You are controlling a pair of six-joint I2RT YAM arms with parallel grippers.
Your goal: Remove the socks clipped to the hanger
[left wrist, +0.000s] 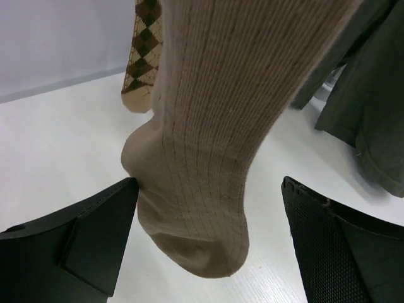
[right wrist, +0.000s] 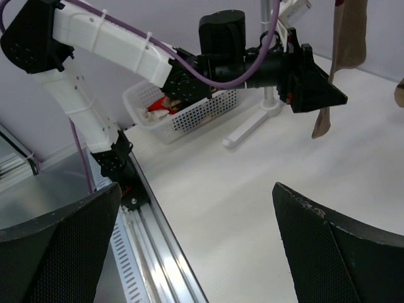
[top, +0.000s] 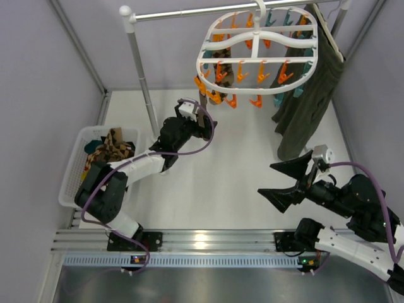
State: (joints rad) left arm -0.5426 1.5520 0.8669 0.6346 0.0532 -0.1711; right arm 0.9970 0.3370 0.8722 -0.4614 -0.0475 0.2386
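The hanger (top: 260, 38), a white oval rack with orange and teal clips (top: 242, 71), hung by its hook from the top bar of a white rail stand (top: 142, 82). A few socks (top: 221, 69) dangled under the hanger's left side. Lowest of them was a tan ribbed sock (left wrist: 208, 158), with an argyle sock (left wrist: 142, 57) behind it.

The left gripper (left wrist: 211, 214) sat below the hanger's left edge. Its jaws stood wide apart on either side of the tan sock's foot and were not clamped on it. The heel lay right at one finger's inner edge.

A dark olive garment (top: 309, 95) hung just right of the hanger. Below the hanger's right side, well apart from it, the right gripper (top: 284, 183) held its jaws spread with nothing between them.

Far to the hanger's lower left, a white perforated basket (top: 72, 170) held patterned socks.

Everything stood on a matte white tabletop (top: 233, 189) enclosed by pale grey walls (top: 38, 76). An aluminium track (top: 202, 240) ran along the tabletop's near edge.
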